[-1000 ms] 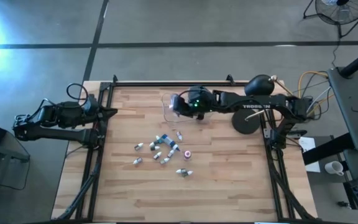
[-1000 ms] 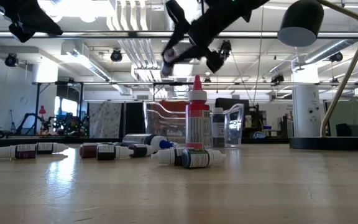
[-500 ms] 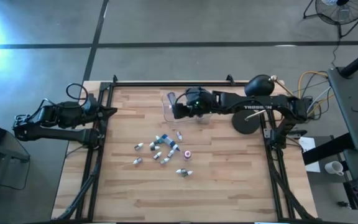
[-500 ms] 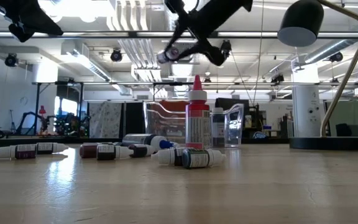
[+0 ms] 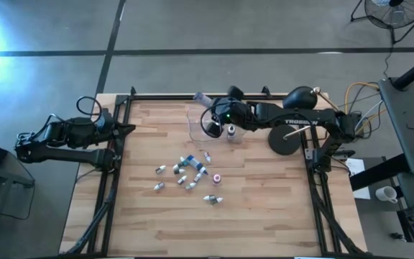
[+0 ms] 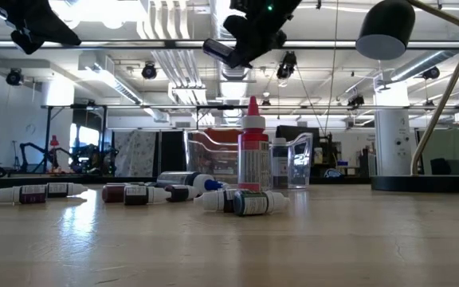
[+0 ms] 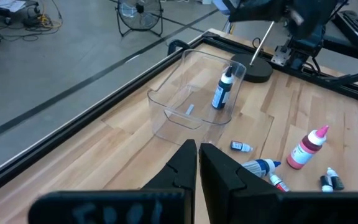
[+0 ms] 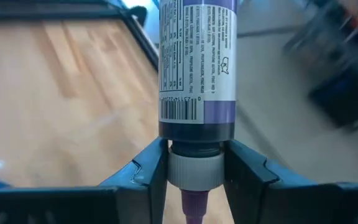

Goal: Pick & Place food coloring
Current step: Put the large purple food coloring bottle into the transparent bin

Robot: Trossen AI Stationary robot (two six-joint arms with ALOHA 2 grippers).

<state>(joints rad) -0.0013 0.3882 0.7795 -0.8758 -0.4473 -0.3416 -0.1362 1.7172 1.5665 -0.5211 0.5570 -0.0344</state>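
Observation:
My right gripper (image 5: 210, 108) hovers over the far side of the clear plastic tub (image 5: 198, 129) and is shut on a purple food coloring bottle (image 8: 196, 62) with a white label. In the low view this gripper (image 6: 245, 32) is high above the table. A dark bottle (image 7: 222, 90) stands upright in the tub. Several small bottles (image 5: 189, 173) lie on their sides in the table's middle, and a pink-capped one (image 6: 253, 147) stands upright among them. My left gripper (image 7: 197, 162) is shut and waits at the table's left edge. My right gripper pinches the purple bottle at its white cap collar (image 8: 194, 167), one finger (image 8: 145, 171) on each side, lying across the bottle. The bottle is lifted clear; its body (image 5: 200, 98) sticks out past the fingertips toward the table's far left, and its tip points back at the wrist.
A black lamp with a round base (image 5: 286, 140) stands at the right of the table, close to my right arm. The table's black frame rail (image 5: 192, 95) runs along the far edge, just behind the tub. The nearest quarter of the wooden table (image 5: 214, 230) holds nothing.
My right gripper has risen and turned over the tub, moving toward the table's far edge. The purple bottle has swung from hanging slanted below the fingers to pointing out toward the far left, higher than before. The gripper stays shut on it.

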